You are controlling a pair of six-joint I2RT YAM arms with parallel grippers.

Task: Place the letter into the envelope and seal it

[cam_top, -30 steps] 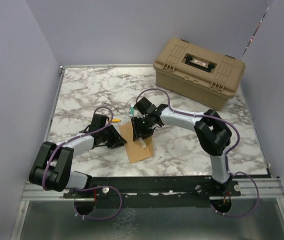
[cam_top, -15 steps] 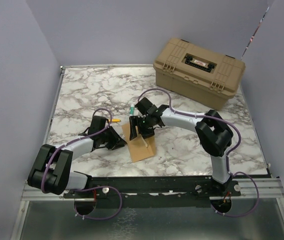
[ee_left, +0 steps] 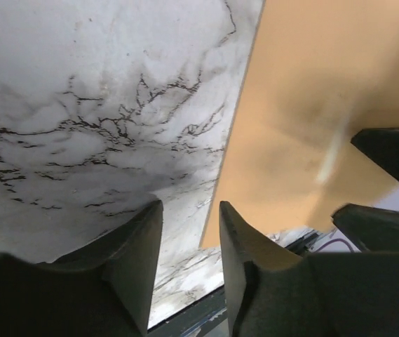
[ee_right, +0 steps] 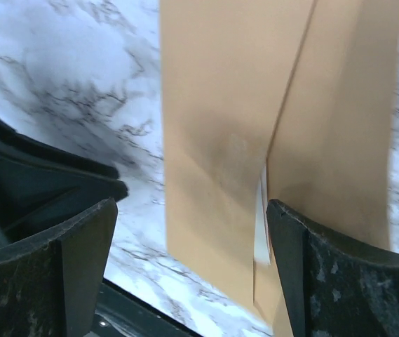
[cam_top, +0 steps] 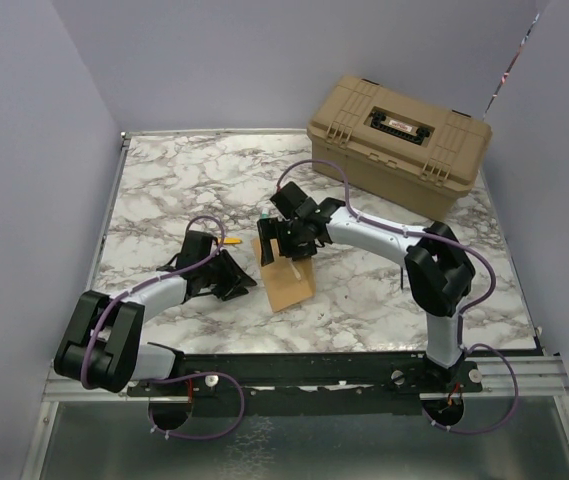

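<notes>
The kraft-brown envelope [cam_top: 288, 283] lies flat on the marble table [cam_top: 164, 190], its long flap [ee_right: 339, 105] folded over the body [ee_right: 217, 140]. A thin white strip [ee_right: 261, 217] peeks out at the flap's edge; I cannot tell whether it is the letter, which is otherwise hidden. My right gripper [cam_top: 279, 252] hovers over the envelope's far end, open wide [ee_right: 192, 207] with nothing held. My left gripper [cam_top: 244, 286] sits just left of the envelope [ee_left: 304, 105], jaws a narrow gap apart [ee_left: 190, 205], only bare marble between them.
A tan plastic toolbox [cam_top: 399, 140], lid shut, stands at the table's back right. The black base rail [cam_top: 304, 365] runs along the near edge. Purple walls close in the left, back and right sides.
My right gripper has opened wide and drawn back toward the far side. The envelope has shifted slightly right and turned. My left gripper has parted a little and stands clear of the envelope.
</notes>
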